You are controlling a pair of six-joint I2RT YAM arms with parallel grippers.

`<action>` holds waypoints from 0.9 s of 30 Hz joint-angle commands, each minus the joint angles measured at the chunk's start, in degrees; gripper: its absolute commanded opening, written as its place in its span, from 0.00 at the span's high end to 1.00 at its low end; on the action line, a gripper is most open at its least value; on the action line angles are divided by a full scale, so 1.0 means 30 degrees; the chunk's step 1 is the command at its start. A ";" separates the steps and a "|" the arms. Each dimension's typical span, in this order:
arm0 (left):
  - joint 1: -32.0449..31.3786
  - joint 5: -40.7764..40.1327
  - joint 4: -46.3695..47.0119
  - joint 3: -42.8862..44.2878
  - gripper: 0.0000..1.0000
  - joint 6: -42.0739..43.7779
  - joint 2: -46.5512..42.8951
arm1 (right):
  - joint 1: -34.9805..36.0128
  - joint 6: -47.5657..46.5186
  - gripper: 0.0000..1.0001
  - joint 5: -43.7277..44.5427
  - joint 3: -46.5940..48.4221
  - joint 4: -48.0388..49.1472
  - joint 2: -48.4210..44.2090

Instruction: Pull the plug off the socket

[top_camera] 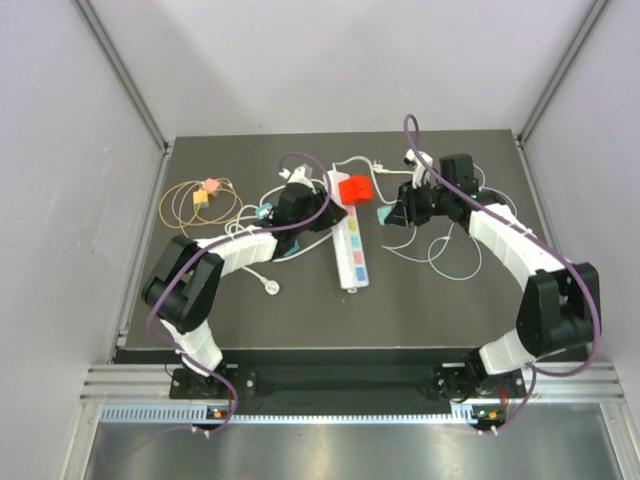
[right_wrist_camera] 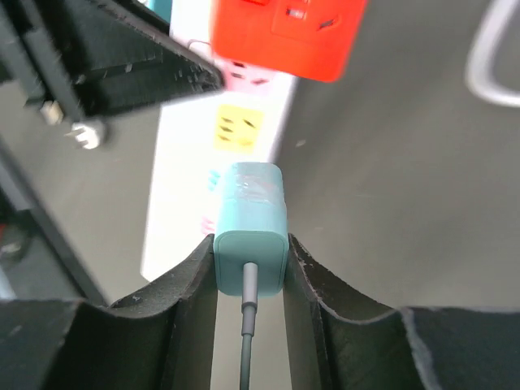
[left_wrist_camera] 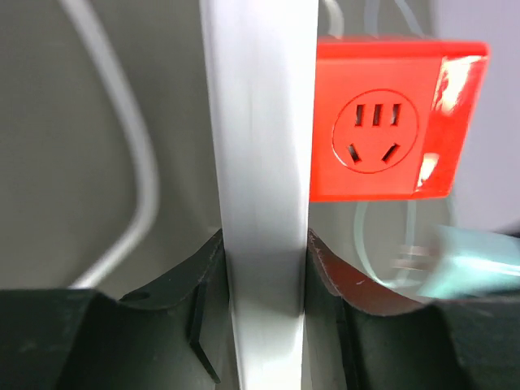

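Found left gripper [left_wrist_camera: 264,252] clamped across white power strip [left_wrist_camera: 260,122]. Found right gripper [right_wrist_camera: 252,241] pinched on teal plug [right_wrist_camera: 252,207], held just right of strip, clear of outlets. Judged pull likely done; noted red adapter [left_wrist_camera: 382,122] seated on strip.

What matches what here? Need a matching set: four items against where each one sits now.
Items:
1. strip
2. teal plug
3. red cube
4. yellow connector

Places:
A. held in the right gripper, clear of the outlets
B. lying loose at the far left of the table
C. clamped in the left gripper
D. sitting on the strip's far end

Pairs: 1-C, 2-A, 3-D, 4-B
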 commanded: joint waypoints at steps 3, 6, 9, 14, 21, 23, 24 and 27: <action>0.0757 -0.2163 -0.0497 0.0348 1.00 0.0889 -0.0633 | 0.0249 -0.1937 1.00 0.1832 0.0776 -0.0246 -0.2031; 0.0757 -0.1842 -0.0322 0.0349 1.00 0.0918 -0.0720 | 0.0220 -0.2080 1.00 0.0778 0.1186 -0.0713 -0.2090; 0.0757 -0.0875 0.0293 0.0173 1.00 0.1151 -0.0984 | -0.0218 -0.2985 1.00 -0.0423 0.1830 -0.1534 -0.2411; 0.0757 -0.0552 0.0499 -0.0266 1.00 0.1737 -0.1774 | -0.3261 -0.5647 1.00 -0.2419 0.4516 -0.4050 -0.3202; 0.0757 -0.0376 0.0616 -0.0472 1.00 0.2090 -0.2156 | -0.8915 -0.6625 1.00 -0.2774 0.9415 -0.6458 -0.3438; 0.0757 -0.0171 0.0763 -0.0559 1.00 0.2032 -0.2156 | -1.0382 -0.6652 1.00 -0.2278 1.0410 -0.6312 -0.3029; 0.0757 0.0033 0.0995 -0.0589 1.00 0.2002 -0.2127 | -1.0966 -0.6768 1.00 -0.1375 1.0590 -0.6195 -0.2854; 0.0757 0.0414 0.1260 -0.0706 1.00 0.1943 -0.2127 | -1.1731 -0.6857 1.00 -0.0548 1.0709 -0.5493 -0.1946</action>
